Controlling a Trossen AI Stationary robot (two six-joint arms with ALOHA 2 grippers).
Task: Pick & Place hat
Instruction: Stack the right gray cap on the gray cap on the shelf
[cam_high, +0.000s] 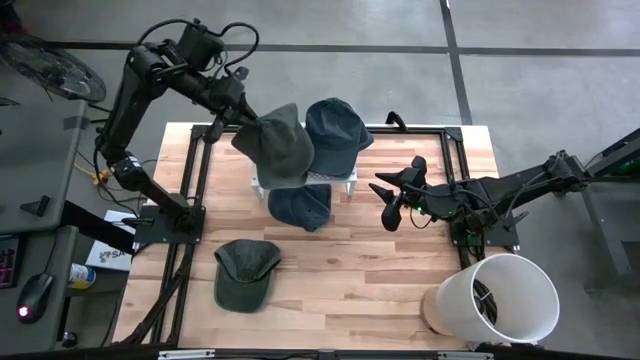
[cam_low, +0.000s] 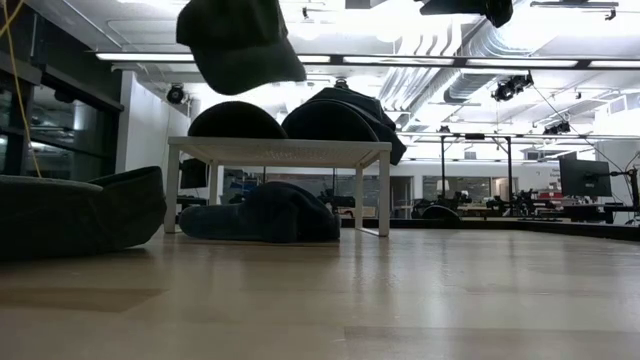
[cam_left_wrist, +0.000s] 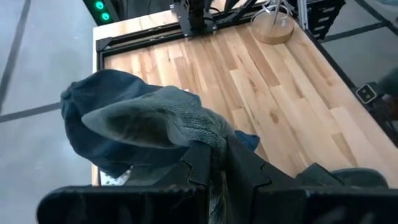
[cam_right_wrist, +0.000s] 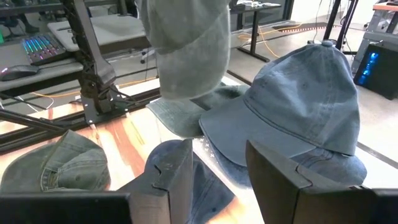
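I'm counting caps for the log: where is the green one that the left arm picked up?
In the high view the green cap hangs from the left end effector, lifted above the white rack's left end, beside the blue cap on it.

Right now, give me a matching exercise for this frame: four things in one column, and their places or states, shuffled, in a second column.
Things:
1. grey-green cap held in the air
2. blue denim cap with its brim toward the right arm
3. olive-green cap lying flat
4. white cylindrical bucket

Places or states:
A. on the wooden table, near the front edge
B. at the table's front right corner, beside the right arm's base
C. on top of the small white stand
D. hanging from the shut left gripper

Pairs: 1-D, 2-C, 3-A, 4-B
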